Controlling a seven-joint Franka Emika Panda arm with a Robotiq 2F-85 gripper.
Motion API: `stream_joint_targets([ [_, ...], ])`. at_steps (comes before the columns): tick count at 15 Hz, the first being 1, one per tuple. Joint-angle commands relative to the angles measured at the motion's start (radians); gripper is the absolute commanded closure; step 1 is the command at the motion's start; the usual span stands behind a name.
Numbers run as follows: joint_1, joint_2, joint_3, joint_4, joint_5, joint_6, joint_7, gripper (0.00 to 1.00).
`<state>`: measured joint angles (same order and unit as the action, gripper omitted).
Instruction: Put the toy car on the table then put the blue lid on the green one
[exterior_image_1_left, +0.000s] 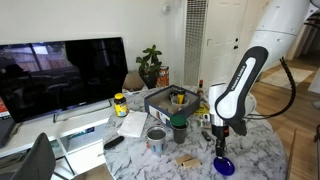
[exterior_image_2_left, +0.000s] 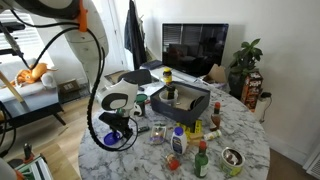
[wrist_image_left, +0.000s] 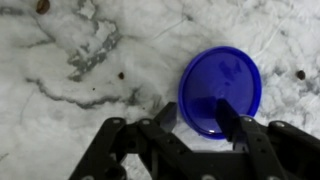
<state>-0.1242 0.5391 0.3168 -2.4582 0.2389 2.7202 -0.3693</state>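
blue lid (wrist_image_left: 225, 80) lies flat on the marble table (wrist_image_left: 80, 110), near the edge on the robot's side. in both exterior views it sits right under the wrist. nothing rests on it or touches it.

gripper (wrist_image_left: 196, 118) hangs just above the lid with the jaws about half open and the lid's rim between them. in the wrist view one of the fingers (wrist_image_left: 228, 112) overlaps the disc. the other sits by its near rim, so the jaws are off-centre to the lid.

green lid (exterior_image_1_left: 179, 127) sits on top of a dark cup further in on the table, just beside a silver can (exterior_image_1_left: 156, 139) and well apart from the blue one.

toy car: cannot pick it out in any view. a few dark specks show on the marble in the wrist view, too small to name.

handling, as a judgement: the lid looks like thin, light, smooth plastic, stiff enough to hold its shape but slippery against the pads. it is shallow and flush to the tabletop, so there is little wall to catch. you would do best to pinch one side of the rim, low against the marble. a one-sided nip still risks tipping it or skating it off the table edge. squeeze gently, as a hard close may bow it or pop it free.
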Motion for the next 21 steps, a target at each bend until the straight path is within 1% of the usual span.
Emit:
stream_joint_targets([
  [1,-0.016,0.006,0.018,-0.006,-0.007,-0.021,-0.028,0.73],
  [2,-0.013,0.006,0.016,-0.003,-0.01,-0.029,-0.027,0.75],
  [3,-0.013,0.005,0.017,-0.002,-0.009,-0.035,-0.029,0.78],
  [4,-0.011,0.004,0.017,-0.001,-0.009,-0.04,-0.028,0.86],
  [5,-0.01,0.003,0.017,-0.001,-0.009,-0.042,-0.028,0.87],
  [6,-0.009,0.001,0.015,0.0,-0.01,-0.046,-0.026,0.95],
  [7,-0.008,-0.003,0.014,0.0,-0.009,-0.049,-0.026,1.0],
  [14,-0.004,-0.012,0.008,0.002,-0.009,-0.07,-0.022,0.99],
  [19,-0.002,-0.067,0.009,-0.03,-0.006,-0.067,-0.015,0.99],
  [21,0.01,-0.087,-0.003,-0.038,-0.014,-0.07,0.0,0.99],
])
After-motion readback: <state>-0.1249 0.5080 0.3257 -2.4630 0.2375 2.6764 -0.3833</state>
